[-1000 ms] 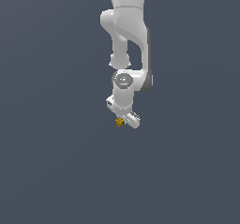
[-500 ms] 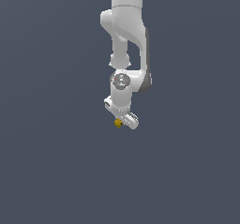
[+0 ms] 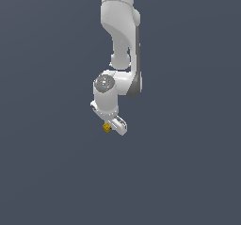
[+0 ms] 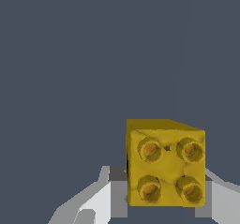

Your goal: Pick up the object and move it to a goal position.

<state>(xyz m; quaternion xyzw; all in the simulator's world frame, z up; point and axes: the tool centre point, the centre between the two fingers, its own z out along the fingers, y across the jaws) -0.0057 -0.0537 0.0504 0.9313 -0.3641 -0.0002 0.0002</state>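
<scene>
The object is a small yellow-gold cube (image 3: 106, 127) with several round studs on the face toward the wrist camera (image 4: 166, 164). My white gripper (image 3: 112, 126) hangs under the arm in the middle of the exterior view, with the cube at its tip. In the wrist view the gripper (image 4: 165, 203) has one finger on each side of the cube and is shut on it. The cube is off the ground, and no goal marker shows in either view.
A plain dark grey-blue ground (image 3: 188, 172) fills both views. The white arm (image 3: 123, 36) comes down from the top of the exterior view. No other object shows.
The arm has moved toward the exterior view's left and slightly down. The cube stays in the gripper and travels with it.
</scene>
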